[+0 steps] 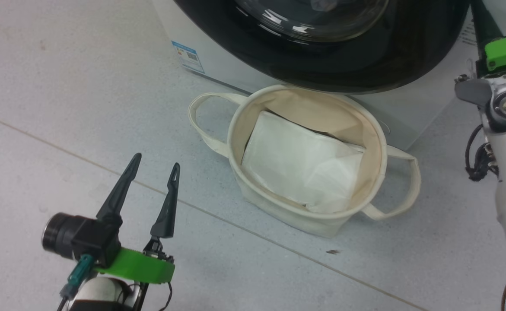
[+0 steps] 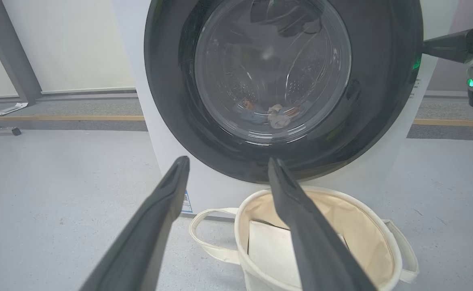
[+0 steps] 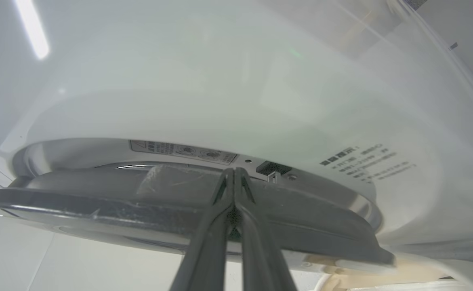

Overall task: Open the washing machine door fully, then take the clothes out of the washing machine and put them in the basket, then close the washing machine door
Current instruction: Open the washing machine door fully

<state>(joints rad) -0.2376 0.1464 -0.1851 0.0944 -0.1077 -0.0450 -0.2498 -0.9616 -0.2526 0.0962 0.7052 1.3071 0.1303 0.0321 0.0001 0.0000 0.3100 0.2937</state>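
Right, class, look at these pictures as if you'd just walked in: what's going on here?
A two-armed robot is starting to unload a washing machine. Its right hand, fingers shut together, is at the edge of the washing machine door near the latch, and the door looks only slightly ajar. The left hand hangs open over the floor beside the basket, holding nothing. The clothes lie inside behind the glass. The basket holds a white folded sheet.

The basket (image 1: pixel 278 211) sat just before the washing machine (image 1: pixel 218 60), below the washing machine door (image 1: pixel 365 60); the clothes (image 2: pixel 276 115) lay inside the washing machine
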